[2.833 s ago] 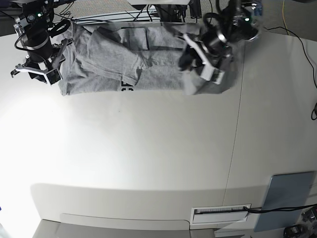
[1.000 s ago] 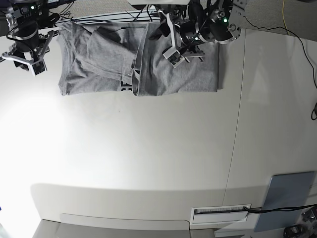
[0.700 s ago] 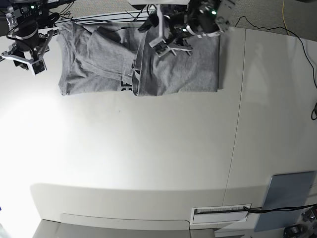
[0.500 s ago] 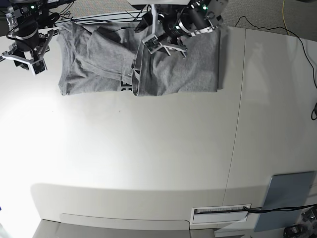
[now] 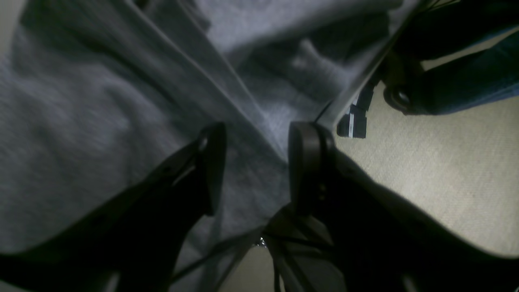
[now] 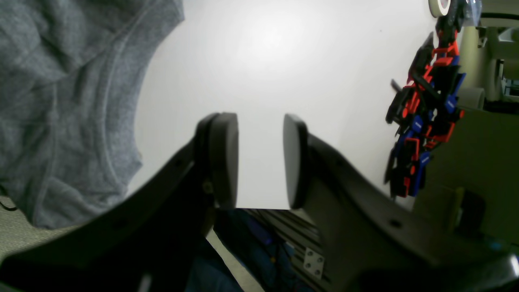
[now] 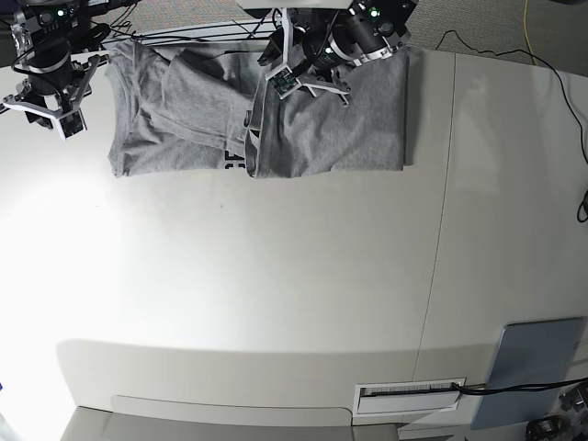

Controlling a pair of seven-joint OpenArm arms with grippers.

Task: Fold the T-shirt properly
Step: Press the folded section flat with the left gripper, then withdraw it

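Note:
The heather-grey T-shirt (image 7: 322, 129) lies along the table's far edge, its right part folded flat over the middle. A bit of black print (image 7: 235, 162) shows at its front hem. My left gripper (image 7: 308, 89) hovers over the shirt's far middle. In the left wrist view it (image 5: 257, 162) is open, with a hem of the shirt (image 5: 101, 121) running between the fingers at the table's edge. My right gripper (image 7: 43, 113) is open and empty over bare table, left of the shirt's left end (image 6: 61, 101); it also shows in the right wrist view (image 6: 259, 158).
A grey-blue panel (image 7: 533, 367) and a white slotted label (image 7: 409, 395) sit at the front right. A seam (image 7: 441, 230) runs down the table. Cables (image 7: 184, 35) lie behind the far edge. A red and blue object (image 6: 425, 101) stands beyond the right gripper. Carpet (image 5: 425, 170) lies past the table's edge.
The shirt's right side, held up by my left gripper earlier, now lies flat. The left gripper has moved left along the far edge. The right gripper moved up and left, then held still.

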